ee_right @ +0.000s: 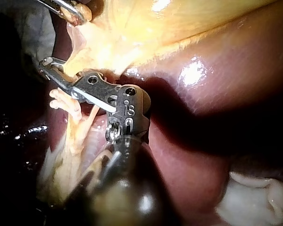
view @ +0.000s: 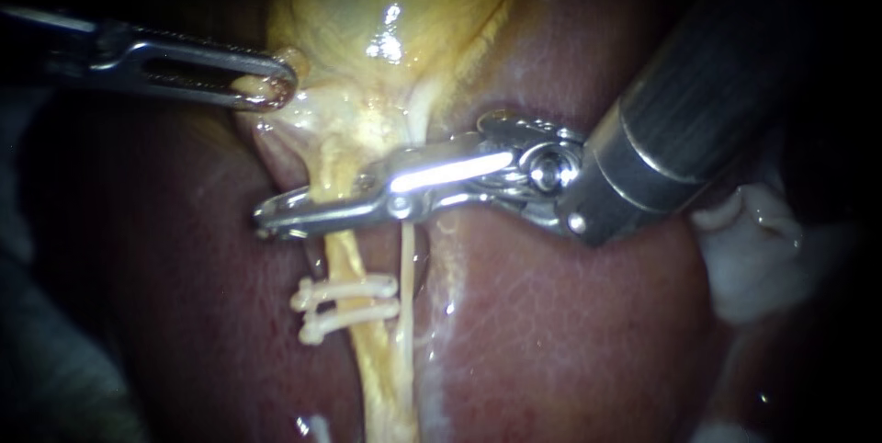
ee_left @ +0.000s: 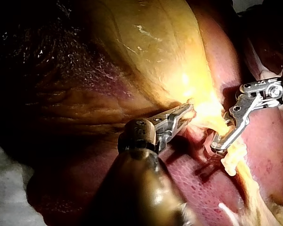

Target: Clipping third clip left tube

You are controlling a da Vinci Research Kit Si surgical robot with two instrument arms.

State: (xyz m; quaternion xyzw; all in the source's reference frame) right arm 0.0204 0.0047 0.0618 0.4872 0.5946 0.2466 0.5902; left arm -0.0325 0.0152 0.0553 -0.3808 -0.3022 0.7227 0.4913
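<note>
Dark red liver [view: 570, 333] is seen as the bed under everything and fills the lower half of the endoscope view. Nearest the camera, the right instrument [view: 276, 213] is seen entering from the upper right, its thick shaft reaching toward the centre of the frame. Its jaws are closed to a narrow slit across the left tube [view: 377, 379]. One jaw passes in front of the yellow strand and the other behind it, so the tube is held from two sides.

Just below the jaws, in the lower centre, two white clips [view: 347, 291] are set across the same tube, one just under the other. A thinner pale tube [view: 406, 278] is seen running down just right of the clips' ends.

Farther back, the left instrument [view: 271, 86] is seen coming in from the upper left. Its slotted jaws are clamped on a fold of yellow tissue at the lower edge of the gallbladder [view: 367, 2], which lies glistening at the top centre. At the right edge a white lump [view: 758, 259] is seen against the liver; what it is cannot be told.
</note>
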